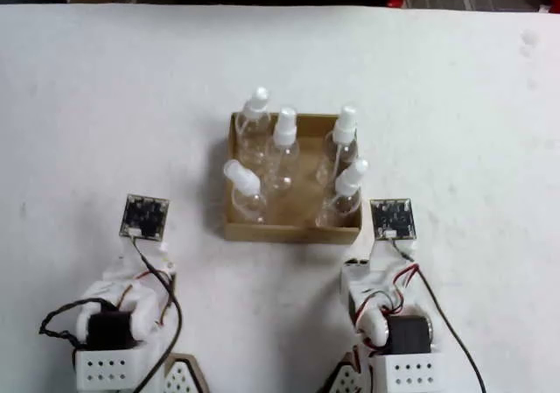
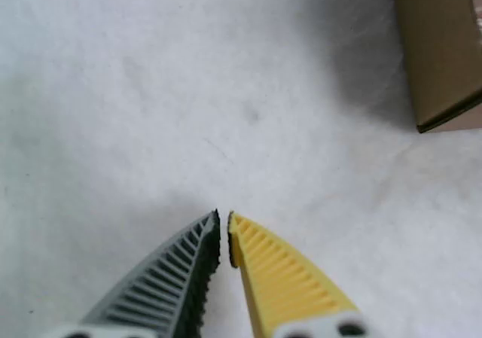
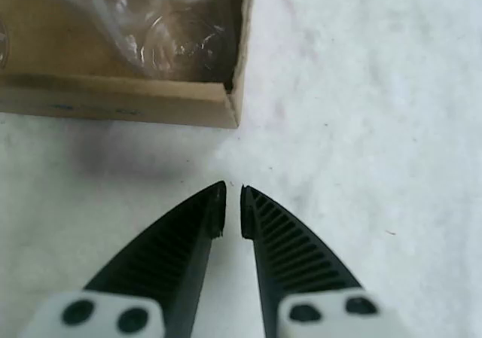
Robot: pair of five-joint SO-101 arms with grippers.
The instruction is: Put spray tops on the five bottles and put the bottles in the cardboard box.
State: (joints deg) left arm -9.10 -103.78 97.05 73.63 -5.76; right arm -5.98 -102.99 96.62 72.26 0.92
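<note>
Both almost closed, empty: left fingers, right fingers (bottles inside cardboard box).

5 bottles w/ spray tops, all in cardboard box

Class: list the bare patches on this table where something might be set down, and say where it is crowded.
Bare table lies left of the box, right of it, behind it to the far edge, and between the left claw and right claw. Crowded: inside the box, five bottles stand close.
</note>
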